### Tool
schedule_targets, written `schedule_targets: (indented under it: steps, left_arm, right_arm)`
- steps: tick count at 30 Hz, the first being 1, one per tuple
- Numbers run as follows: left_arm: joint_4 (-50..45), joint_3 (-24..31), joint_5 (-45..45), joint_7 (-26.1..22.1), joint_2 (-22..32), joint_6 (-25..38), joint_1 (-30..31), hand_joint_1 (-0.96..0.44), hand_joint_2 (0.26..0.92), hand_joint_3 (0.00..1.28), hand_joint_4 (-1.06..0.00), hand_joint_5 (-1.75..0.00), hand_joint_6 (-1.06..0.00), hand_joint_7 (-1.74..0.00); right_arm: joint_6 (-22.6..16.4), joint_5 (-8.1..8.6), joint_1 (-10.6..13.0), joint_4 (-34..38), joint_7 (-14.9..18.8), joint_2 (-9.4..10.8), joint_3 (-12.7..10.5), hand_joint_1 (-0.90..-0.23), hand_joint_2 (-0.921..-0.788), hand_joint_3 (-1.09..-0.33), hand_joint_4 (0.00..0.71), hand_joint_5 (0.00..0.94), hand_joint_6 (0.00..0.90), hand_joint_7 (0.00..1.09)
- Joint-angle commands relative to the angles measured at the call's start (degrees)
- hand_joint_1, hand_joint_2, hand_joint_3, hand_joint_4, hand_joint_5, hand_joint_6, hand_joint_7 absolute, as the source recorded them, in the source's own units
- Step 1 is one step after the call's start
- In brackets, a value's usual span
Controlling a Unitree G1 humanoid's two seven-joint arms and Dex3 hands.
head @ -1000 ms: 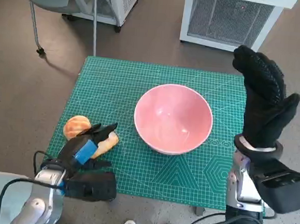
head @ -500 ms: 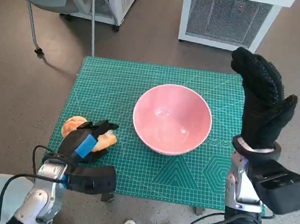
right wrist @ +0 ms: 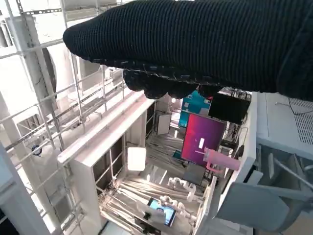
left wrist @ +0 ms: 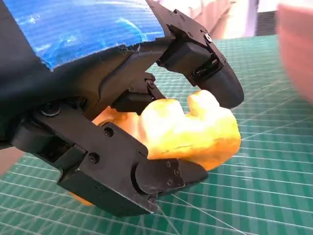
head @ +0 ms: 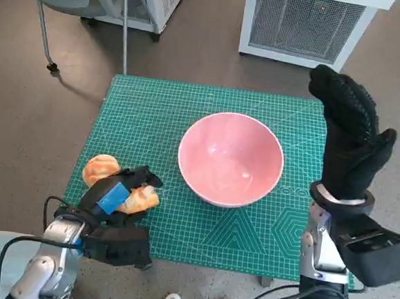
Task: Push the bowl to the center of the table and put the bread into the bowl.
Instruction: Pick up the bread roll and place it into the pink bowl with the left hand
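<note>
Left hand (head: 116,200) is clamped on the bread (head: 140,199), its black fingers (left wrist: 205,58) wrapped over and under the yellow piece, low over the green cutting mat (head: 154,118) near the table's left front corner. A second, rounder bread roll (head: 100,168) lies just beside that hand on the mat. The pink bowl (head: 231,157) stands upright around the mat's centre, apart from the bread. Right hand (head: 350,137) is raised beside the table's right edge, fingers extended and holding nothing.
</note>
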Motion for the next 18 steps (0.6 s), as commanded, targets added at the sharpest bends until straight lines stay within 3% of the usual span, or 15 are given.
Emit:
schedule_targets:
  steps: [1,3,9,18]
  left_arm:
    - [-4.0,1.9,-1.4,-1.7,-0.8,0.5,-1.7,0.00,0.621,0.67,-0.62,-1.51,-0.59,-1.17]
    - [-5.7,2.4,-1.7,-2.5,-1.3,0.9,-2.5,0.00,0.632,0.65,-0.62,-1.50,-0.60,-1.16]
    - [-12.1,3.9,-2.6,-5.6,-3.0,3.3,-5.8,0.00,0.765,0.36,-0.68,-1.31,-0.64,-1.09]
    - [-19.1,4.3,-2.8,-8.4,-6.6,4.8,-13.1,0.00,0.854,0.17,-0.73,-1.15,-0.64,-1.15]
  right_arm:
    - [0.2,0.00,0.7,0.7,0.0,0.3,-0.1,-0.533,-0.921,-0.697,0.332,0.018,-0.001,0.73]
    - [0.1,-0.10,0.7,0.7,0.0,0.3,-0.1,-0.532,-0.921,-0.697,0.331,0.018,-0.001,0.73]
    - [-0.1,-0.08,0.7,0.9,0.0,0.3,-0.1,-0.531,-0.921,-0.698,0.331,0.018,-0.001,0.72]
    - [-0.5,-0.13,0.7,1.0,0.0,0.3,-0.1,-0.530,-0.921,-0.700,0.332,0.019,-0.001,0.73]
